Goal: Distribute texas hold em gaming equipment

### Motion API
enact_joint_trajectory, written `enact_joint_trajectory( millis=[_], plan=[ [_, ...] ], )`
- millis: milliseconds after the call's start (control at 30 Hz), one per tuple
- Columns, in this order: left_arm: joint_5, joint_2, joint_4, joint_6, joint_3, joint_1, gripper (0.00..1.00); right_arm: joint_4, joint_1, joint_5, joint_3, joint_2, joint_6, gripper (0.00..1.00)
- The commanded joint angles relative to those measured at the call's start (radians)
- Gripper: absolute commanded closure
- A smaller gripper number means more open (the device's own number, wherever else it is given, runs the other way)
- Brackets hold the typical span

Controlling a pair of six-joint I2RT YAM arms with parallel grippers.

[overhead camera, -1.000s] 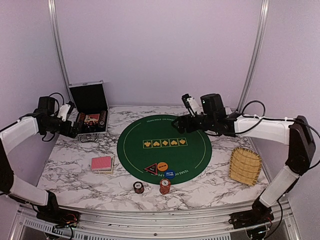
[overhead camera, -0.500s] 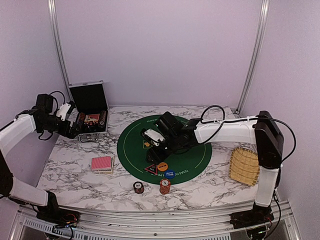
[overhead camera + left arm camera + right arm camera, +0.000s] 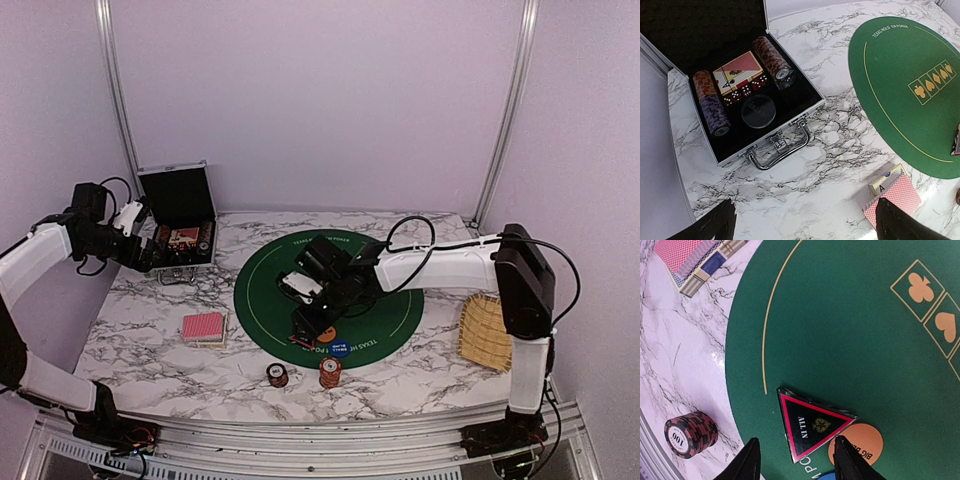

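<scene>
The triangular ALL IN marker (image 3: 810, 427) lies flat at the green mat's (image 3: 840, 315) near edge. It looks thin, stiff, light and slick, so pinch across two edges. The right gripper (image 3: 797, 460) straddles it with jaws parted, gripping nothing. The left gripper (image 3: 805, 227) gapes wide near the black case (image 3: 785, 117). The right wrist view shows the marker's lettering, which the arm hides in the top view.

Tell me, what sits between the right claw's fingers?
The black triangular marker lies there, flat on the green mat, within the right gripper; the right wrist view shows it.
</scene>
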State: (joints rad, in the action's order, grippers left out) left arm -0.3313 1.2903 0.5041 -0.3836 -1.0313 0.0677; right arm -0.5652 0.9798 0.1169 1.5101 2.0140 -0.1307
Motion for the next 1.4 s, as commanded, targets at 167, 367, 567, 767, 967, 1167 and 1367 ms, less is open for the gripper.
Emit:
enact_joint_trajectory(
  millis=[167, 367, 567, 767, 967, 1167, 1367],
  plan=[
    [-0.044, 0.043, 0.035, 0.012, -0.032, -0.008, 0.01, -0.032, 0.010, -0.038, -0.024, 0.006, -0.010, 0.52],
    [-0.060, 0.057, 0.037, 0.011, -0.041, -0.014, 0.01, -0.038, 0.026, -0.039, -0.023, 0.029, -0.004, 0.52],
    [-0.064, 0.051, 0.038, 0.007, -0.039, -0.015, 0.01, -0.056, 0.031, -0.050, 0.001, 0.074, 0.007, 0.54],
    [-0.072, 0.045, 0.038, 0.007, -0.049, -0.014, 0.01, -0.070, 0.032, -0.085, 0.014, 0.094, 0.019, 0.55],
    [-0.074, 0.044, 0.040, 0.008, -0.061, -0.016, 0.01, -0.060, 0.037, -0.094, 0.026, 0.106, 0.020, 0.61],
    [-0.068, 0.042, 0.047, -0.001, -0.064, -0.017, 0.01, -0.036, 0.039, -0.138, 0.081, 0.143, -0.006, 0.63],
    [-0.064, 0.047, 0.065, -0.011, -0.074, -0.017, 0.01, -0.008, 0.038, -0.181, 0.178, 0.213, -0.046, 0.69]
  ],
)
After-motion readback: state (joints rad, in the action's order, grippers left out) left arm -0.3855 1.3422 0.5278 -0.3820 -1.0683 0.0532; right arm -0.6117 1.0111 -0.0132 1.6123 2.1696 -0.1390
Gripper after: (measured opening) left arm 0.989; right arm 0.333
